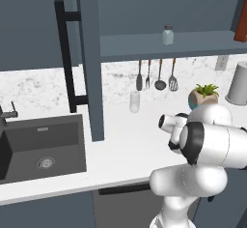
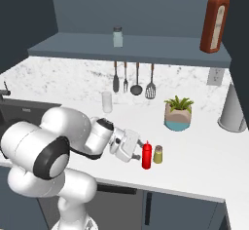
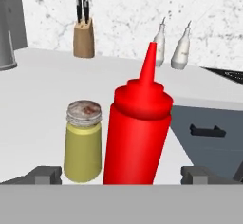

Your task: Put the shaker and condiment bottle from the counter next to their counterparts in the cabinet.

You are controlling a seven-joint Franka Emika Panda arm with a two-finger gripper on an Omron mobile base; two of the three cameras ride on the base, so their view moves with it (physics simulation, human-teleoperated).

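Note:
The bright red condiment bottle (image 3: 137,137) stands upright on the white counter (image 2: 204,165), close in front of the hand and between the spread fingertips. My gripper (image 3: 122,174) is open and holds nothing. From the right base view, the gripper (image 2: 137,152) sits low, just left of the condiment bottle (image 2: 146,155). The yellow shaker (image 2: 158,154) with a metal cap stands right beside the bottle on its far side, also seen as the shaker (image 3: 83,142). On the cabinet shelf (image 2: 146,46) stand a pale glass shaker (image 2: 117,37) and a brown-red bottle (image 2: 214,22).
The open cabinet door (image 1: 91,63) with its black bar handle (image 1: 65,58) hangs over the counter by the dark sink (image 1: 43,147). A potted plant (image 2: 179,114), a glass (image 2: 106,102), hanging utensils (image 2: 133,80) and a grey canister (image 2: 233,109) stand further back. A knife block (image 3: 83,38) is beyond.

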